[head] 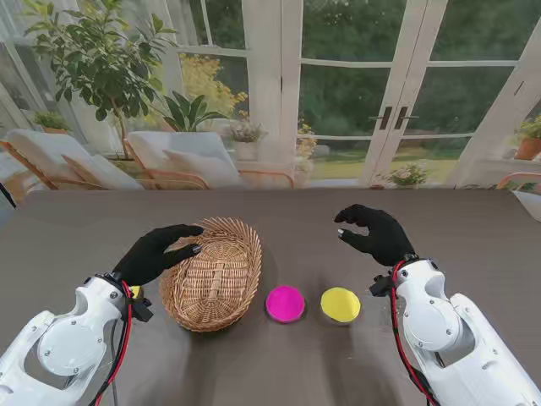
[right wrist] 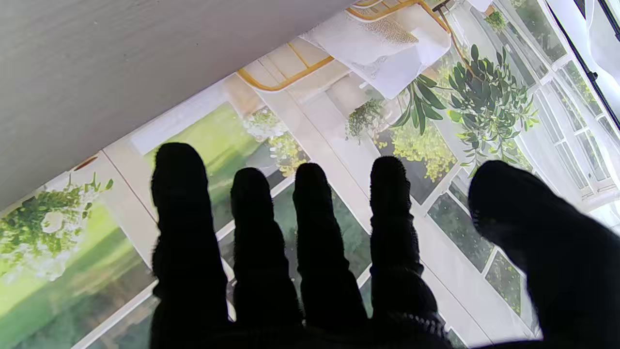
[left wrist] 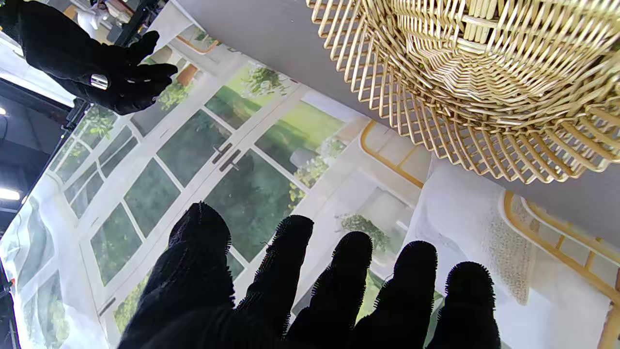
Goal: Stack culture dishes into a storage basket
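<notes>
basket [head: 211, 275]: woven, tan, oval | dishes: pink dish [head: 286, 304], yellow dish [head: 341, 304], round, flat | left hand [head: 158, 252], right hand [head: 375, 233]: both loose, holding nothing

Basket [head: 211, 275]: woven wicker, pale tan, rough open weave, matt; the left wrist view shows round cane strands with gaps at the rim. Pink dish [head: 286, 303] and yellow dish [head: 341, 304]: look like smooth plastic, saturated colour, slight sheen. Table [head: 279, 364]: grey-brown, matt, fine even texture, no gloss. Left hand [head: 159, 252] and right hand [head: 376, 233]: black knit cloth gloves, matt, fuzzy nap at the fingertips [right wrist: 179, 165]. Forearm shells [head: 439, 317]: white glossy plastic, smooth, with red cable running alongside. Backdrop [head: 355, 93]: printed sheet, smooth.
</notes>
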Action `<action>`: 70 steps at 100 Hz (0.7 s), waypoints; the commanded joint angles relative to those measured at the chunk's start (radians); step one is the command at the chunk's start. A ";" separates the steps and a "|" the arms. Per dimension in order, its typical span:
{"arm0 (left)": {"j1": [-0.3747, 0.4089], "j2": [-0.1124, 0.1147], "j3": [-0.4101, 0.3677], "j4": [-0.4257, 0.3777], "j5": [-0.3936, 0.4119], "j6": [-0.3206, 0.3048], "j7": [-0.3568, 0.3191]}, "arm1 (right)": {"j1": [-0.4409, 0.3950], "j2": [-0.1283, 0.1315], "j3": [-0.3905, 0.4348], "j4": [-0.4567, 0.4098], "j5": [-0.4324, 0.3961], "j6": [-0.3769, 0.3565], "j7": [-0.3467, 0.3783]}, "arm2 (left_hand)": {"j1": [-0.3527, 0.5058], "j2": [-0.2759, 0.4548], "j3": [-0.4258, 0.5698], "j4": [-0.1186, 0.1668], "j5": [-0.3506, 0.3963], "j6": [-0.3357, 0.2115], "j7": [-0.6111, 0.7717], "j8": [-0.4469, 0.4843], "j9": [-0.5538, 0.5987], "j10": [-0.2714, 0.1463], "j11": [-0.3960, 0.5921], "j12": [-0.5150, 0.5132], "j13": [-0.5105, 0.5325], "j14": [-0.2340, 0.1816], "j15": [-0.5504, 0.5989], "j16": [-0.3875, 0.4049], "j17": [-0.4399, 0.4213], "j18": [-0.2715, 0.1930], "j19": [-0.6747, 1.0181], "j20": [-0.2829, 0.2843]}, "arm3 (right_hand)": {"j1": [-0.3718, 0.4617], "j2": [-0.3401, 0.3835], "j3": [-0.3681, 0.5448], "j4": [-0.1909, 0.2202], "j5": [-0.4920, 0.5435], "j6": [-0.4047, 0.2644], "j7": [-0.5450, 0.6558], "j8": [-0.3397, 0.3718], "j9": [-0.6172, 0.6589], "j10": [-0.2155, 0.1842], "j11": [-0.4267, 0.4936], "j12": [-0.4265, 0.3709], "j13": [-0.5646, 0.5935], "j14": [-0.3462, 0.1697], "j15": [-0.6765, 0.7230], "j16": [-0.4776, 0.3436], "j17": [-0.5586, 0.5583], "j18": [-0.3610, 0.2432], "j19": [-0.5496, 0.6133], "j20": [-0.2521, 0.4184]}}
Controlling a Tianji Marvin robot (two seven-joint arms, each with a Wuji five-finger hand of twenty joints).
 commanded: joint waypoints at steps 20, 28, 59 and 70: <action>0.006 -0.002 -0.006 -0.006 0.001 0.006 -0.028 | 0.008 -0.002 -0.018 0.017 -0.001 -0.004 0.023 | -0.011 0.028 -0.012 0.026 -0.007 -0.010 -0.011 -0.010 -0.020 -0.002 -0.006 -0.008 -0.029 -0.002 -0.017 -0.012 -0.020 -0.008 -0.031 -0.012 | -0.014 0.008 0.002 0.002 0.017 0.002 -0.010 -0.017 0.007 -0.011 -0.014 -0.007 0.008 0.009 -0.009 -0.008 -0.271 -0.009 -0.016 -0.027; 0.007 -0.002 -0.007 -0.009 0.004 0.006 -0.031 | 0.009 0.001 -0.020 0.020 -0.004 -0.013 0.029 | -0.012 0.027 -0.012 0.026 -0.010 -0.011 -0.012 -0.010 -0.022 -0.003 -0.007 -0.008 -0.030 -0.002 -0.017 -0.013 -0.020 -0.007 -0.031 -0.012 | -0.014 0.003 -0.001 0.001 0.013 -0.002 -0.012 -0.017 0.001 -0.009 -0.017 -0.007 0.004 0.009 -0.010 -0.008 -0.275 -0.007 -0.018 -0.029; 0.005 -0.001 -0.006 -0.010 0.004 0.004 -0.032 | 0.005 0.011 -0.022 0.022 -0.048 -0.039 0.051 | -0.012 0.027 -0.012 0.026 -0.010 -0.012 -0.012 -0.011 -0.023 -0.002 -0.007 -0.008 -0.030 -0.001 -0.017 -0.012 -0.019 -0.006 -0.031 -0.013 | -0.015 -0.037 -0.032 -0.007 -0.013 -0.017 -0.022 -0.018 -0.023 -0.010 -0.024 -0.006 -0.014 0.008 -0.015 -0.006 -0.293 -0.004 -0.031 -0.031; 0.000 0.001 -0.005 -0.008 0.006 -0.001 -0.040 | 0.006 0.015 -0.025 0.023 -0.070 -0.048 0.055 | -0.013 0.028 -0.012 0.026 -0.016 -0.016 -0.014 -0.011 -0.025 -0.006 -0.008 -0.008 -0.031 -0.002 -0.017 -0.012 -0.019 -0.007 -0.030 -0.013 | -0.017 -0.041 -0.042 -0.008 -0.018 -0.024 -0.025 -0.018 -0.027 -0.014 -0.026 -0.006 -0.016 0.006 -0.016 -0.005 -0.296 -0.005 -0.035 -0.030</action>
